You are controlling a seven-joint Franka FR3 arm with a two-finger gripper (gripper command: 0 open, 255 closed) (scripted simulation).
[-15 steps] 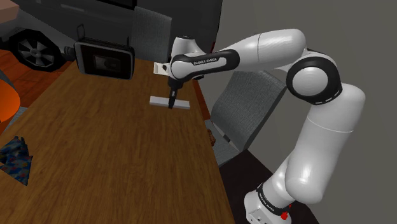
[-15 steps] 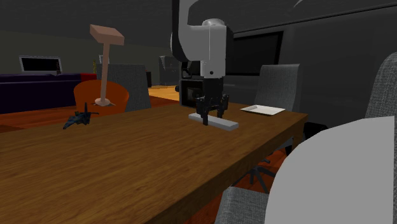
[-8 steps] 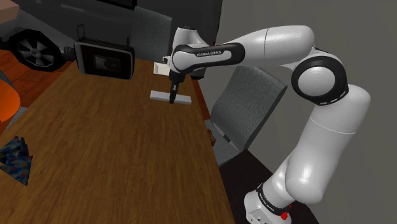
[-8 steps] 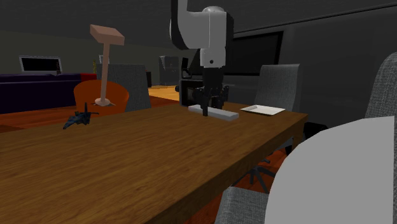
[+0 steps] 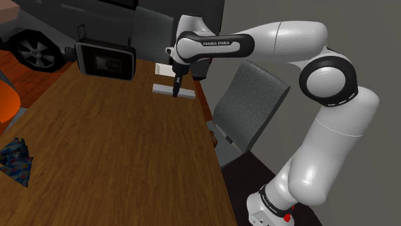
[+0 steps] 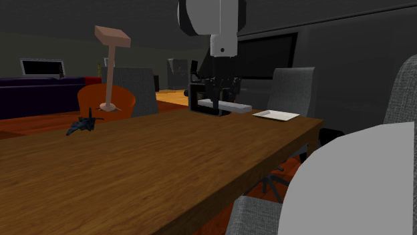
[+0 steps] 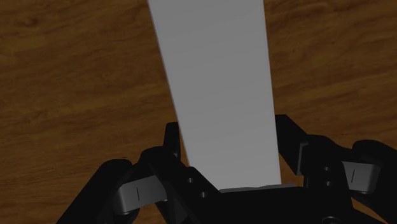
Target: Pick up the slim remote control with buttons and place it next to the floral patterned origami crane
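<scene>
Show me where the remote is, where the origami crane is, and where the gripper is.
remote (image 7: 216,95): wrist view, middle of its plain grey face.
origami crane (image 6: 83,125): second exterior view, on its dark body.
gripper (image 5: 176,92): shoulder view, midway between the fingertips, which clasp the remote.

Wooden table (image 5: 115,147); white plate (image 6: 275,115); grey chair (image 5: 247,103).

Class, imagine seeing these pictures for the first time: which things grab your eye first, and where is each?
The big white arm arcs over the wooden table, its black hand clasping a plain grey remote near the table's far end. Far from it, at the shoulder view's lower left, a small blue patterned crane sits on the table.
</scene>
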